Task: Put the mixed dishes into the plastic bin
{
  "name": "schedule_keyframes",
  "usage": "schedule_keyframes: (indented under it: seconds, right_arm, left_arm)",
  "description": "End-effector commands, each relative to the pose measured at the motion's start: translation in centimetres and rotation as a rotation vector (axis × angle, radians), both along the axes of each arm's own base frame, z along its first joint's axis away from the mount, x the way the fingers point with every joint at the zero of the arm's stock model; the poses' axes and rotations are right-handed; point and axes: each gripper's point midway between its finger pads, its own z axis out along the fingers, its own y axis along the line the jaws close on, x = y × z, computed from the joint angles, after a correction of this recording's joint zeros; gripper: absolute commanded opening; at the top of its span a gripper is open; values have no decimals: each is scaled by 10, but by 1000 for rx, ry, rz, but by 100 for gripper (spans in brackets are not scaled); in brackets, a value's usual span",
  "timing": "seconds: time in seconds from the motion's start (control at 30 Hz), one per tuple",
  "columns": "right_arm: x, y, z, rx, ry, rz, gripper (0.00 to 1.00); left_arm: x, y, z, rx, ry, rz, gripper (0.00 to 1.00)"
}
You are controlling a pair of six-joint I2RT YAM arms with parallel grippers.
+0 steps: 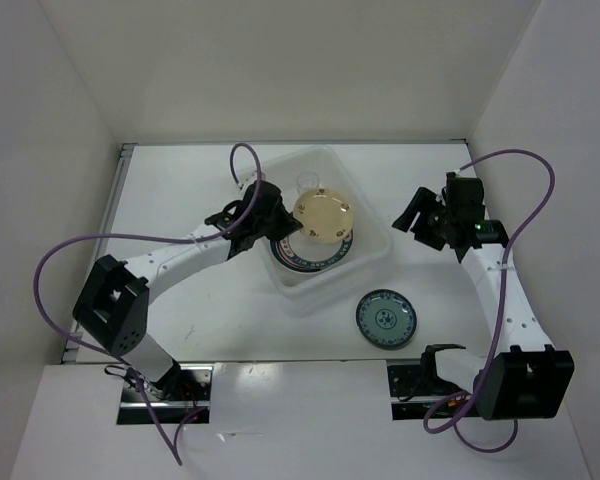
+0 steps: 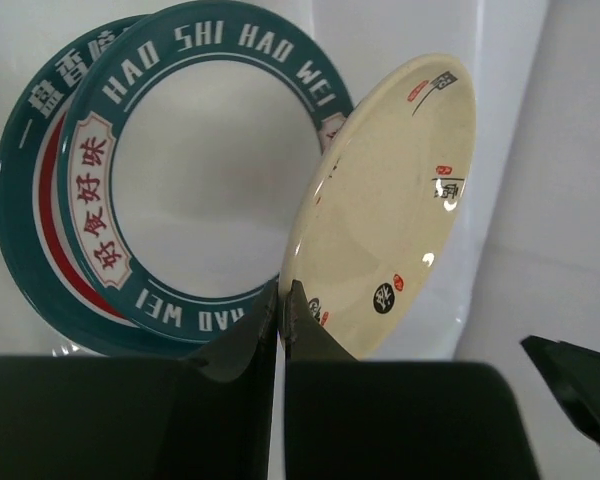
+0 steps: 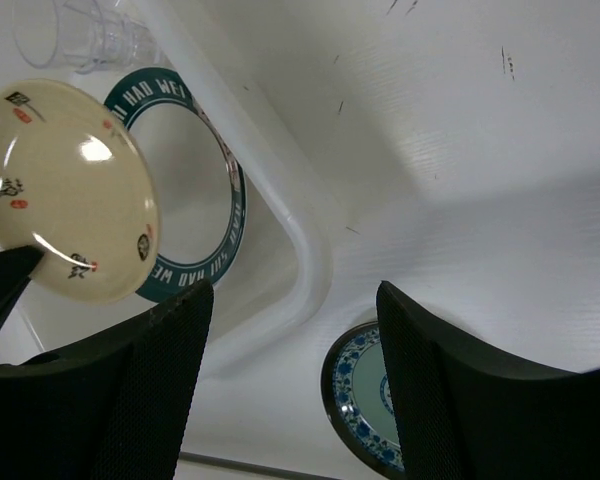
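In hand: cream plate [image 2: 400, 210], rim pinched by left gripper [image 2: 282, 300], tilted over 2 stacked plates [image 2: 85, 200] in bin [image 1: 382, 250]. Next: lower, let go. Right gripper [image 1: 420, 215] spread, empty. Teal plate [image 1: 385, 318] outside, near front edge.

Left tool [image 2: 283, 300]: fingers pinched together on cream plate [image 2: 400, 200] rim.
Right tool [image 3: 292, 295]: fingers spread wide apart.
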Motion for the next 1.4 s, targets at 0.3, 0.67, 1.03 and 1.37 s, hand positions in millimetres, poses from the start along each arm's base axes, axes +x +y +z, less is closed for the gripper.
schedule_keyframes:
  seconds: [0.3,0.67,1.03,1.37]
  right_arm:
    - [0,-1,15,0,-63,0,72]
    - [2,-1,9,0,-45,0,72]
    - [9,-4,10,-12,-54,-14,72]
    - [10,-9,19,-35,-83,-39,73]
  left_arm:
    - [24,-9,-24,102,24,-31,14]
    - [28,4,17,90,-74,22,49]
    - [-13,14,93,15,-213,-13,63]
    - [-148,-58,49,-40,-114,-216,67]
